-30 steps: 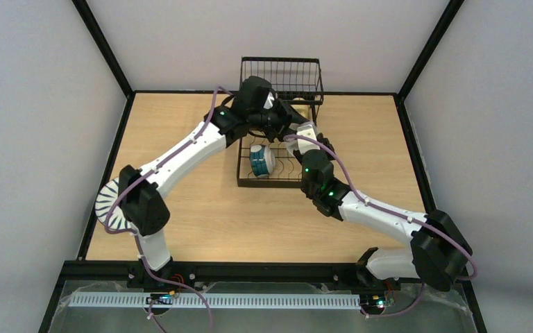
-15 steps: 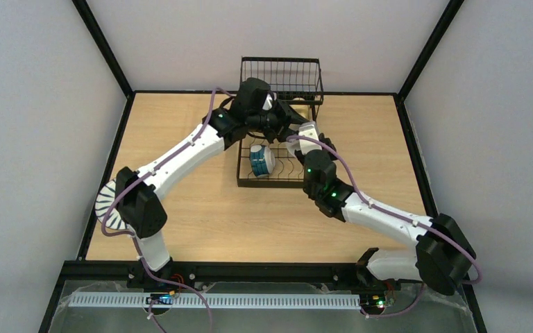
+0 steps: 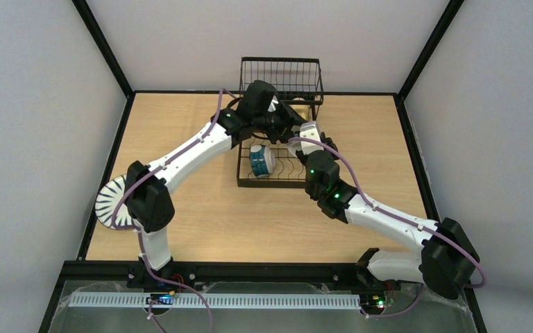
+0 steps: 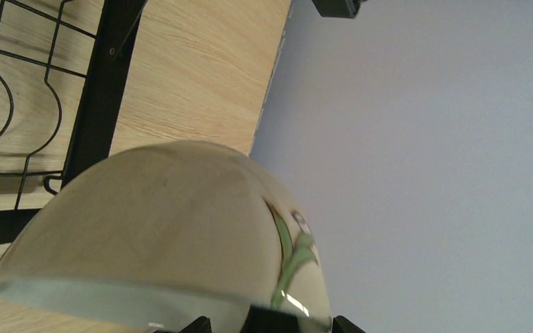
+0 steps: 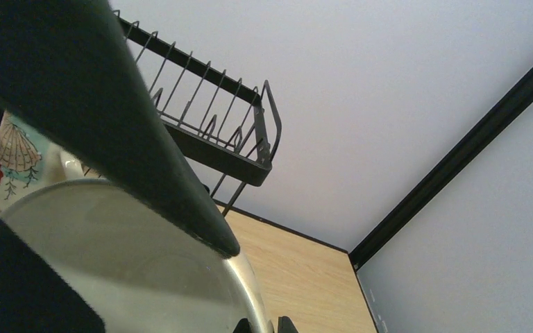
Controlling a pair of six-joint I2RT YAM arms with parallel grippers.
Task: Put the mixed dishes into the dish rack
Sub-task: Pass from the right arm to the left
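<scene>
From the top: spotted a blue bowl [image 3: 259, 160] already slotted low in the rack [image 3: 281, 78], a striped plate [image 3: 110, 205] waiting far left on the tabletop [image 3: 208, 222], left pincer [image 3: 289, 126] and right pincer [image 3: 314, 140] meeting above the rack. Left wrist: staring at a cream bowl [image 4: 159, 222], with pincer spread wide, can't tell whether touching. Right wrist: found pincer clenched on that bowl's rim, plus a shell-print mug [image 5: 14, 156] under the top basket [image 5: 208, 132]. Feels partway done, with plate and cream bowl left.

Glossy cream bowl [image 4: 159, 229]; wire rack [image 3: 281, 75]; wooden table [image 3: 201, 215].
</scene>
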